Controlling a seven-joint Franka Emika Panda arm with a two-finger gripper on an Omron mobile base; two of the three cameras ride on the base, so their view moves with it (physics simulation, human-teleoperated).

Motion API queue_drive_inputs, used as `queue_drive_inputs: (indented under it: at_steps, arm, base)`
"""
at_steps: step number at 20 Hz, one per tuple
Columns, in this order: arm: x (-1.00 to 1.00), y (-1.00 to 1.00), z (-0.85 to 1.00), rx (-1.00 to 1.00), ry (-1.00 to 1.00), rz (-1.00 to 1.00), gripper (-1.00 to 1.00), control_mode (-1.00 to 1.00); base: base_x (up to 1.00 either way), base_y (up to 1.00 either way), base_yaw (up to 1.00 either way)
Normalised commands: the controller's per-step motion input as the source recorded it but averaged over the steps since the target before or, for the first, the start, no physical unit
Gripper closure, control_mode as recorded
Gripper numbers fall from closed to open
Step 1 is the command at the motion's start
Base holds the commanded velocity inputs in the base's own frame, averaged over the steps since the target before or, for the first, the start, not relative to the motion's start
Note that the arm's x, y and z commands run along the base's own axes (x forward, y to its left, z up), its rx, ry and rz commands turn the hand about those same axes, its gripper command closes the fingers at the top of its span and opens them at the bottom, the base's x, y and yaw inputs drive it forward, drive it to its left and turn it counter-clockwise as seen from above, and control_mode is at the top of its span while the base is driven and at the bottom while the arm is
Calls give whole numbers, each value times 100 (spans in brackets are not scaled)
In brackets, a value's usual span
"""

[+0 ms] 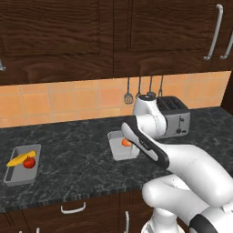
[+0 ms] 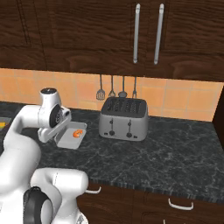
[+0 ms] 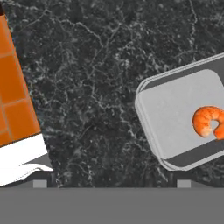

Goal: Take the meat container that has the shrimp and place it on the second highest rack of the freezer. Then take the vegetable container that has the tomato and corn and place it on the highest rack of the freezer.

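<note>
The tabletop [image 1: 68, 136] looks like polished black stone, veined with grey marbling. Both trays, the meat container [image 3: 179, 118] and the vegetable container [image 1: 18, 175], are smooth matt grey (plastic, by the look). The shrimp [image 3: 209, 122] has a bumpy orange surface, the tomato [image 1: 29, 162] a glossy red skin, the corn [image 1: 20, 158] a plain yellow. The toaster [image 2: 123, 118] is brushed metal. Cabinets [image 2: 65, 35] show dark wood grain; the backsplash [image 1: 54, 102] is matt orange tile.

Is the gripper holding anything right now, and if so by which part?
Nothing is held. The gripper is open above the counter, with the shrimp tray off to one side, untouched.
</note>
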Motion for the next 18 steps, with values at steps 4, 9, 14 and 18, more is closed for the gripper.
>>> queue_drive_inputs:
  at_steps: [4,9,14,18]
  arm:
    - [24,0,-40,-1,0,0,-100,-100]
    - [26,5,-36,-1,0,0,-100,-100]
    - [32,9,-26,0,0,0,-100,-100]
    - [35,8,-28,0,0,0,-100,-100]
  base:
    - [0,0,0]
    - [0,0,0]
    - [0,0,0]
    - [0,0,0]
